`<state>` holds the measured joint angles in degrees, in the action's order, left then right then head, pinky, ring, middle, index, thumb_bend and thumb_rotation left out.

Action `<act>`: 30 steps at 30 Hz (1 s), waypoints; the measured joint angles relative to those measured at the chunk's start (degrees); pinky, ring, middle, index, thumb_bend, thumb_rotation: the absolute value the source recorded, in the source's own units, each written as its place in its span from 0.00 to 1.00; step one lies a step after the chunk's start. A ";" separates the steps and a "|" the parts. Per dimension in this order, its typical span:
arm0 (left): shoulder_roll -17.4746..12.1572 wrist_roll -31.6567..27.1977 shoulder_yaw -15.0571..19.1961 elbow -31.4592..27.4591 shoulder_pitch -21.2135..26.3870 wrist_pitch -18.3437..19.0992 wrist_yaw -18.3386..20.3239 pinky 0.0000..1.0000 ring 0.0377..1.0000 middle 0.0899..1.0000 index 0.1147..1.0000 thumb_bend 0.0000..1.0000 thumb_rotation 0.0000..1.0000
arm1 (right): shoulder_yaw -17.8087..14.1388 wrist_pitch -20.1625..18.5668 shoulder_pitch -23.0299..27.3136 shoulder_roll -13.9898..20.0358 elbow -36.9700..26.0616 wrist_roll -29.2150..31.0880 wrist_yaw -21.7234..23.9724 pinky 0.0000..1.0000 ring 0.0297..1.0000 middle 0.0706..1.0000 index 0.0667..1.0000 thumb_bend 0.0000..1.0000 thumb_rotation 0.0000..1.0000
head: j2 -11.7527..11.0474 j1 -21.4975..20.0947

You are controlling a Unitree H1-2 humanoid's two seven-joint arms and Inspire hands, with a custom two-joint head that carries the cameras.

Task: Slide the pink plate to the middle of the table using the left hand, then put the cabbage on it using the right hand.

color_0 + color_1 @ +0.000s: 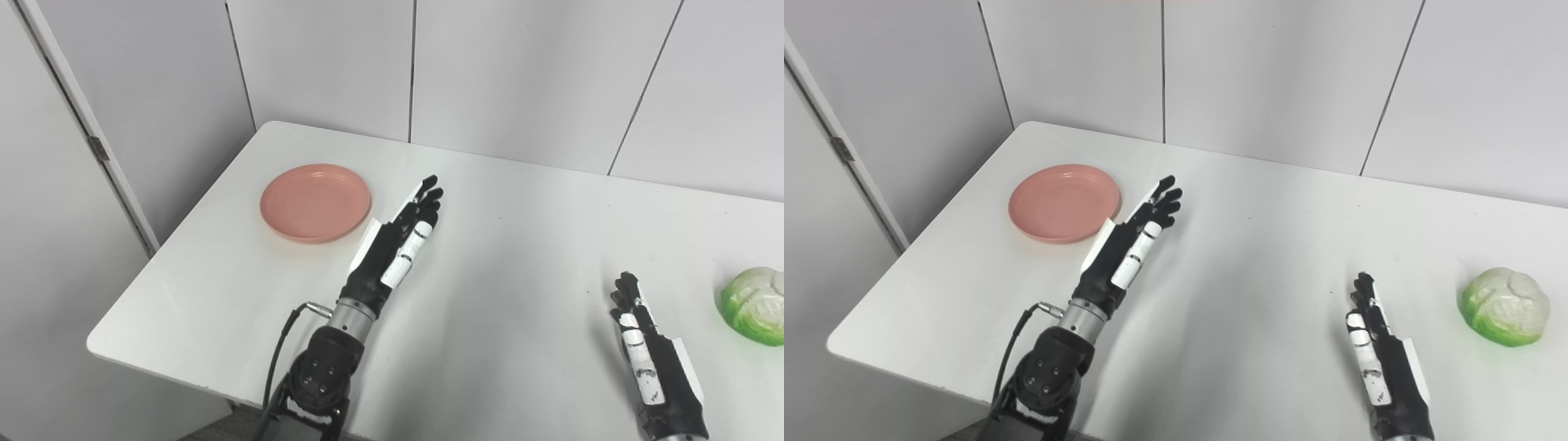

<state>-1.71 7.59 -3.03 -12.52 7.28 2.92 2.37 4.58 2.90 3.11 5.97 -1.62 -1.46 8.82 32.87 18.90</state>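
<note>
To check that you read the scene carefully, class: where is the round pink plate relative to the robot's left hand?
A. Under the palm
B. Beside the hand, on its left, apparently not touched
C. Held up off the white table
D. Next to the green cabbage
B: the round pink plate lies flat on the white table, just left of the left hand, whose fingers stretch straight past its rim.

On 1 white table [1249, 245]: 1 pink plate [1064, 203], 1 cabbage [1505, 306] and 2 robot hands, the left hand [1127, 245] and the right hand [1375, 349]. That makes 2 loose items and 2 hands in all.
</note>
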 measured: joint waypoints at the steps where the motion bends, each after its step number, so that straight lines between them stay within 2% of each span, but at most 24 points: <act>1: -0.34 -0.19 0.39 -0.61 0.55 0.48 0.25 0.94 0.94 0.95 0.94 0.57 1.00 | 0.00 0.00 0.00 0.00 0.00 -0.02 0.00 1.00 1.00 1.00 1.00 0.25 1.00 | 0.00 0.09; 8: -3.48 -4.14 4.68 -2.87 5.34 2.93 0.91 0.94 0.93 0.94 0.94 0.57 1.00 | 0.01 0.00 0.07 -0.12 0.00 -0.09 0.01 1.00 1.00 1.00 1.00 0.24 1.00 | -0.09 0.26; 15: -5.94 -7.76 9.80 -2.57 8.72 6.51 0.72 0.96 0.94 0.94 0.94 0.56 1.00 | 0.00 0.00 0.06 -0.33 -0.16 -0.09 -0.04 1.00 1.00 1.00 1.00 0.23 1.00 | 0.00 0.70; 16: -6.35 -7.91 10.53 -2.24 9.24 6.69 0.70 0.94 0.93 0.93 0.93 0.56 1.00 | 0.01 0.00 0.07 -0.33 -0.21 -0.10 -0.04 1.00 1.00 1.00 1.00 0.23 1.00 | 0.00 0.70; 22: -9.89 -10.24 15.12 2.36 12.96 7.44 0.11 0.92 0.92 0.92 0.92 0.57 1.00 | 0.01 -0.01 0.04 -0.33 -0.30 -0.11 -0.05 1.00 1.00 1.00 1.00 0.23 1.00 | 0.35 0.97; 30: -13.69 -14.06 19.48 12.27 16.23 7.20 -0.09 0.92 0.90 0.91 0.91 0.55 1.00 | -0.01 -0.03 -0.06 -0.28 -0.50 -0.09 0.05 1.00 1.00 1.00 1.00 0.24 1.00 | 0.53 1.49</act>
<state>-15.40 -6.47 16.46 -0.25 23.51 10.11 2.28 4.57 2.87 3.05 5.69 -2.12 -1.55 8.87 33.40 20.39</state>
